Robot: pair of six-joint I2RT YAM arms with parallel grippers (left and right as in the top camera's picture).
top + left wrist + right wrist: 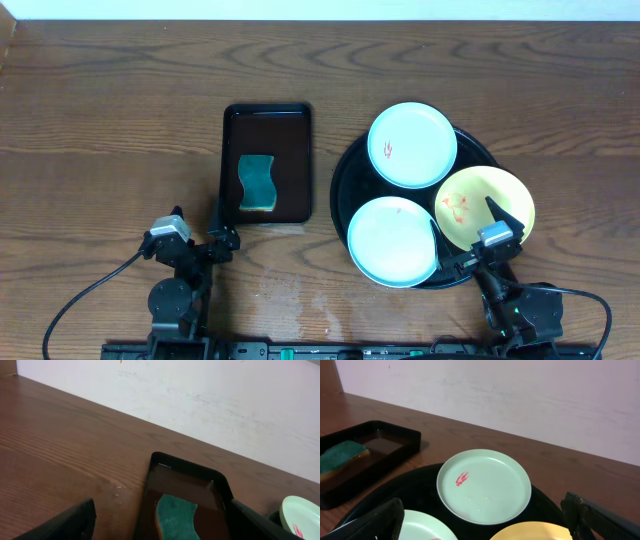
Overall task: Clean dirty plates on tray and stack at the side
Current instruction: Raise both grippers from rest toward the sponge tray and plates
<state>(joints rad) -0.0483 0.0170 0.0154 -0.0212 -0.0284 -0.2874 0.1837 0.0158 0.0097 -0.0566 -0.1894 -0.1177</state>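
Note:
Three plates lie on the round black tray (345, 175). A mint plate (412, 145) with a red smear is at the back, also in the right wrist view (483, 485). A second mint plate (392, 241) is at the front left. A yellow plate (470, 200) with orange smears is at the right. My right gripper (470, 252) is open and empty at the tray's near edge, its fingers either side of the plates in the right wrist view (485, 525). My left gripper (200, 240) is open and empty, near the front of the small tray.
A rectangular black tray (267, 165) holds a teal sponge (257, 182), left of the round tray; it also shows in the left wrist view (185, 495). Bare wood tabletop (110, 130) lies to the left and back. A white wall (225, 400) runs behind the table.

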